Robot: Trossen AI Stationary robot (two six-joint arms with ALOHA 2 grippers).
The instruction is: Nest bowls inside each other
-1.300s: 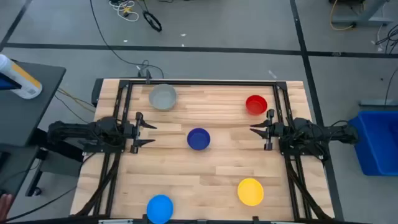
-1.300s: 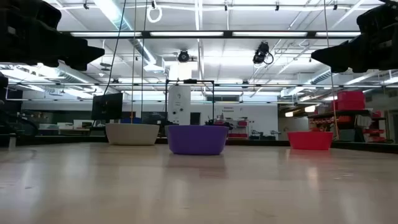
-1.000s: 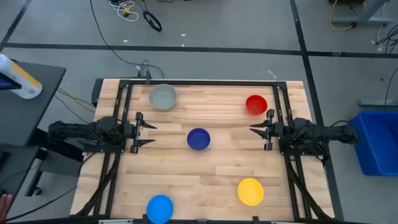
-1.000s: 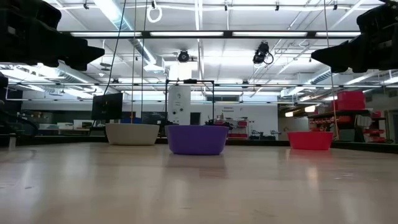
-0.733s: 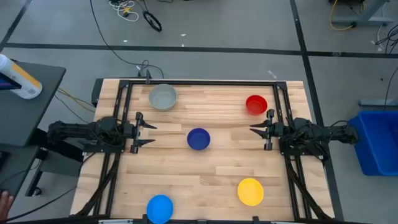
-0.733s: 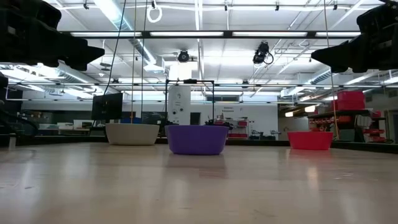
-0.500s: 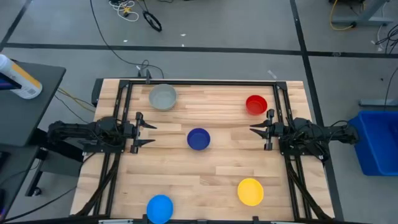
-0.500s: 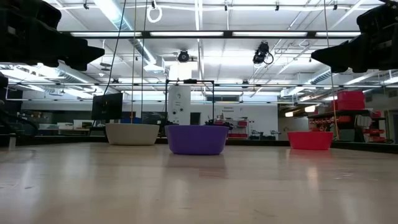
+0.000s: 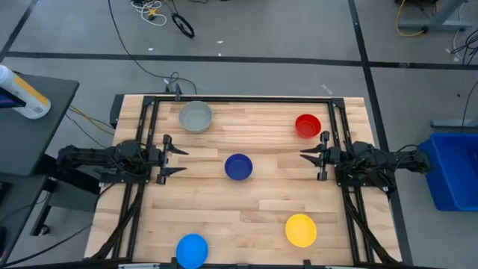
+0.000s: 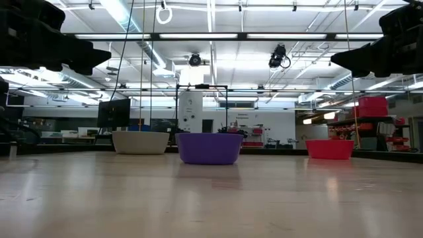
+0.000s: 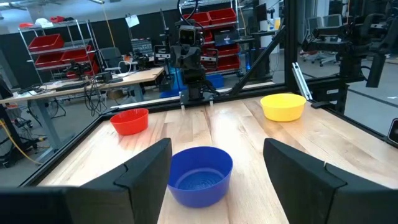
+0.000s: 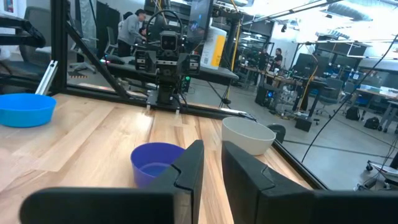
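Note:
Five bowls rest upright on their bases, apart from one another, on the wooden table (image 9: pixel 246 209). The grey bowl (image 9: pixel 196 116) is far left and the red bowl (image 9: pixel 308 125) far right. In the middle is the dark blue bowl (image 9: pixel 238 167). The yellow bowl (image 9: pixel 301 229) is near right and the light blue bowl (image 9: pixel 192 249) sits at the near edge. My left gripper (image 9: pixel 178 161) hovers level at the left edge, open wide, facing the dark blue bowl (image 11: pixel 199 175). Opposite it, my right gripper (image 9: pixel 303 155) hovers level, its fingers (image 12: pixel 193 163) a narrow gap apart, holding nothing.
A black metal frame (image 9: pixel 246 98) runs along the table's far, left and right edges. Off the table are a dark side table with a bottle (image 9: pixel 19 93) on the left and a blue bin (image 9: pixel 454 168) on the right. People (image 12: pixel 132 28) show in the room beyond.

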